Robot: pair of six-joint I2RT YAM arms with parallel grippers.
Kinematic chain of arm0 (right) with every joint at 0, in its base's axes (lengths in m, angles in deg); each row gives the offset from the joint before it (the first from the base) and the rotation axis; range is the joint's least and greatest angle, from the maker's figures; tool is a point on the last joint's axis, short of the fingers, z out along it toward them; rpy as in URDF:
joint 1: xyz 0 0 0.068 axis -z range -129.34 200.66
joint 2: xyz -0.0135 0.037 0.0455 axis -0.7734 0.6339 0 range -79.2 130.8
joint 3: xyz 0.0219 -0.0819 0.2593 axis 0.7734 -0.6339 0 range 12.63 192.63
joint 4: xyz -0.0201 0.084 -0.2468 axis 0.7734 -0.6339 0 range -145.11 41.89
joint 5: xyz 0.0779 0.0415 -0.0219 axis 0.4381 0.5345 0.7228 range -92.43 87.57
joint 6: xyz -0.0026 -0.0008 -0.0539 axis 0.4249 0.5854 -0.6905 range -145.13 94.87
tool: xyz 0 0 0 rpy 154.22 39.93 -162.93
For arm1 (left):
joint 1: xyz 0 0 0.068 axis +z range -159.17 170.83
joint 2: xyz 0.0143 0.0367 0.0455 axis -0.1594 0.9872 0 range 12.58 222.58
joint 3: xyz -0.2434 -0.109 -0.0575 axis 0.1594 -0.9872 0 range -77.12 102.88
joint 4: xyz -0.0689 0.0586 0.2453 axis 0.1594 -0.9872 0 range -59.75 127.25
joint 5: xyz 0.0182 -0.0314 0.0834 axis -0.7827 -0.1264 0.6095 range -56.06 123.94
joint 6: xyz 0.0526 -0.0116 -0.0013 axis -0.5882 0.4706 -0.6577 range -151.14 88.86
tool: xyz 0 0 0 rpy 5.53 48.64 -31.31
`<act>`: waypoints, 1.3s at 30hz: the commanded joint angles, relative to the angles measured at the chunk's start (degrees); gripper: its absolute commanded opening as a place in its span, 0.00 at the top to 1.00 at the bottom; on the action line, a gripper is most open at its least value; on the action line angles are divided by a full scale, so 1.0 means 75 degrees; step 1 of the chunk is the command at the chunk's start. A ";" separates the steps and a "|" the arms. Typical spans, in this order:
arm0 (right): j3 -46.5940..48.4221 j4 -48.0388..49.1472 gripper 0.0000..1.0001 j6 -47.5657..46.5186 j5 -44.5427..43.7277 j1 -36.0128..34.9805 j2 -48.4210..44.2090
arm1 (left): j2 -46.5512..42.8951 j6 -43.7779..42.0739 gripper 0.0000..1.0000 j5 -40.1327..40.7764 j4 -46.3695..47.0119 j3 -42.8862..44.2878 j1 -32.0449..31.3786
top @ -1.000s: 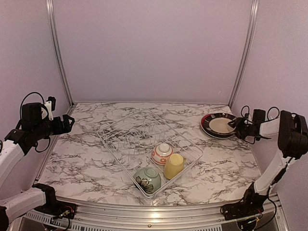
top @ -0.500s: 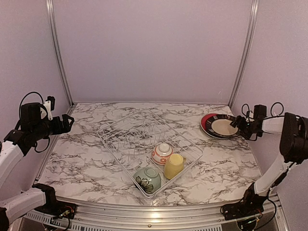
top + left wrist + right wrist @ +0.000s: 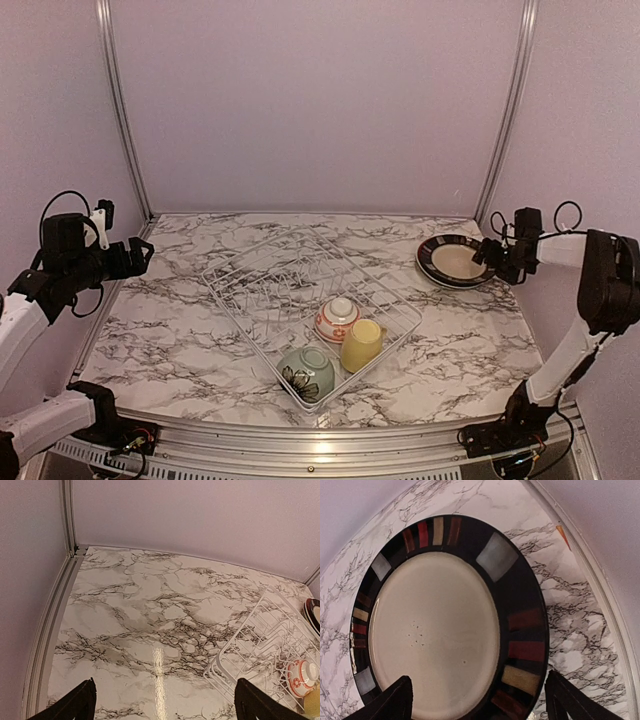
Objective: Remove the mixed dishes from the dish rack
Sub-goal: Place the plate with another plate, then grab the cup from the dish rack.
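Note:
The white wire dish rack (image 3: 290, 285) lies mid-table. At its near end are a small red-patterned white bowl (image 3: 337, 318), a yellow cup (image 3: 361, 344) and a green flowered bowl (image 3: 306, 372). A black-rimmed plate (image 3: 455, 261) lies stacked on another plate at the back right, outside the rack. My right gripper (image 3: 490, 254) hovers at that plate's right edge. In the right wrist view it (image 3: 477, 705) is open and empty over the plate (image 3: 435, 625). My left gripper (image 3: 143, 255) is open and empty, held high at the far left.
The left wrist view shows bare marble table (image 3: 150, 610), the rack's corner (image 3: 250, 650), the red-patterned bowl (image 3: 301, 675) and the plate's edge (image 3: 313, 614). Purple walls and metal rails (image 3: 122, 110) close in the table on three sides.
My right gripper has turned and moved slightly at the plate's right edge. The red rim seen under the plate before no longer shows. The left arm has not moved.

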 commanded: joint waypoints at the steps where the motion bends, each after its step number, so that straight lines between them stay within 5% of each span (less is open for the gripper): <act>1: 0.0296 -0.0221 0.11 -0.0208 -0.1094 -0.0070 -0.0928 | -0.0034 -0.0069 0.01 -0.0059 -0.0092 0.0044 0.0004; 7: 0.0449 -0.0670 0.10 -0.0661 -0.1476 -0.0626 -0.1668 | 0.0001 -0.0076 0.01 -0.0064 -0.0091 0.0053 0.0004; 17: 0.1529 -0.1611 0.06 -0.1785 -0.1827 -0.4628 -0.1676 | 0.0140 -0.0077 0.01 -0.0050 -0.0095 0.0067 0.0004; 28: 0.3042 -0.4411 0.05 -0.2840 -0.1467 -0.8186 -0.0460 | 0.0188 -0.0085 0.01 -0.0001 -0.0108 0.0049 0.0004; 39: 0.2873 -0.5560 0.05 -0.2323 -0.1594 -0.8995 -0.0421 | 0.0305 -0.0094 0.01 -0.0031 -0.0120 0.0091 0.0006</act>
